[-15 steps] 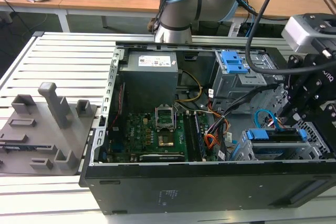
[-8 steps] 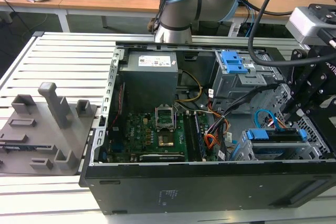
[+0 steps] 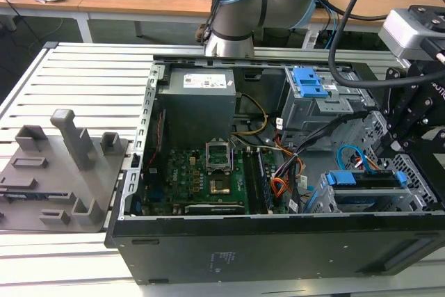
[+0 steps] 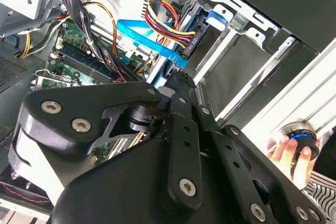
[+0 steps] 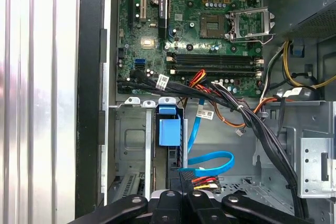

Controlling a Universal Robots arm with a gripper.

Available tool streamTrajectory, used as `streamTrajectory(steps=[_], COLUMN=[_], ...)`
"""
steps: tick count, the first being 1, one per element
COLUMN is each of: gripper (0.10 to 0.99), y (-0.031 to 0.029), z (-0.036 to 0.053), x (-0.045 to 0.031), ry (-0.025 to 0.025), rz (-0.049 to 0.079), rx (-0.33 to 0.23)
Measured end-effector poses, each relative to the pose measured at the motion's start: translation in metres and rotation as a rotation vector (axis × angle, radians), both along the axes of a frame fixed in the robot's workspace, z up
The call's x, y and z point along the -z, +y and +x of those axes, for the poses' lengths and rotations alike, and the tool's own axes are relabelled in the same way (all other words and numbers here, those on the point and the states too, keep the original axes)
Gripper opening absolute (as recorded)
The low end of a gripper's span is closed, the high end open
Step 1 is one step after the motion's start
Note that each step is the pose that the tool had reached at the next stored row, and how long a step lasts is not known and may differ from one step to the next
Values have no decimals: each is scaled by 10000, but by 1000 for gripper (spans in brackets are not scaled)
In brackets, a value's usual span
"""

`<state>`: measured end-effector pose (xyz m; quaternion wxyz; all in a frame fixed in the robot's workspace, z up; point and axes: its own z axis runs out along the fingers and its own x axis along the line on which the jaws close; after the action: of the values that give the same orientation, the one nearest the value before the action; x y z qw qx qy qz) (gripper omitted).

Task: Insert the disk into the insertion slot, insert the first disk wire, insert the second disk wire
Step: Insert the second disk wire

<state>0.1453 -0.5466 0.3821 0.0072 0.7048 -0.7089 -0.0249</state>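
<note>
Disk [image 3: 366,187] placement was already settled: the flat drive, clipped in its bright blue frame, was seated on edge in the insertion slot [image 3: 327,203], the silver perforated bay at the near right corner of the open computer case [image 3: 278,248] in the exterior view. It was judged to stand there so that its connector end faced inward toward the cables. In the first wrist view a blue tab of the frame was seen rising above the bay's rim, with the grey body mostly hidden inside the metal. The second disk wire [image 5: 210,163], a thin flat light-blue cable, was seen looped just beside the drive, its dark plug end lying at the connector next to an orange-red wire bundle [image 5: 203,182]; whether it was fully seated could not be told. The gripper [image 5: 178,200] was held directly over that connector end, close to the plugs, apparently to work on them. Its fingers were closed. Farther left, the green motherboard [image 3: 198,175] lay flat in the case.
</note>
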Motion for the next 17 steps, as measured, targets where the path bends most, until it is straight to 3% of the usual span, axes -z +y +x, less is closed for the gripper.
streamTrajectory(steps=[10, 17], gripper=[106, 106], y=[1, 2], z=[13, 10], x=[0, 93], ry=[1, 23], rz=[-1, -2], rx=[-1, 1])
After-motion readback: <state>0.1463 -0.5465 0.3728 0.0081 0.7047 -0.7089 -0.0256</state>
